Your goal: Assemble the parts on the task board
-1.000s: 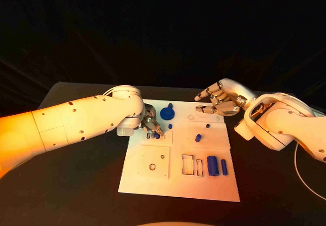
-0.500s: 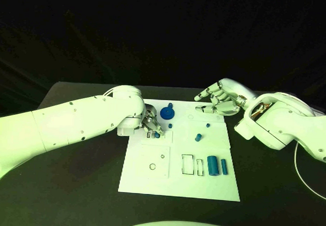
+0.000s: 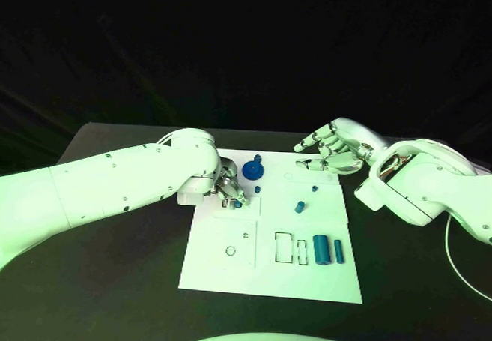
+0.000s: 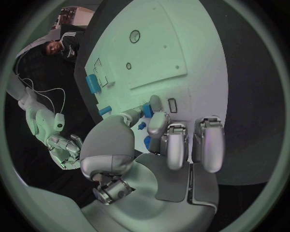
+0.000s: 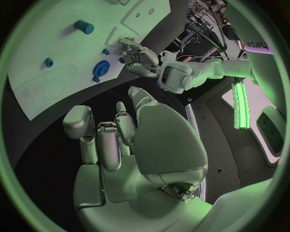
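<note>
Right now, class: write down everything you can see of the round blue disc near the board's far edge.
The disc is a flat, round blue part, plastic by its look, lying on the white board near its far edge. A small blue stub sticks out from its far side; the right wrist view shows a small tab at its rim. It sits between the two hands, close to the left hand, whose fingers are at a smaller blue piece nearer the robot. Neither hand touches it; the right hand hovers beyond the board's corner.
</note>
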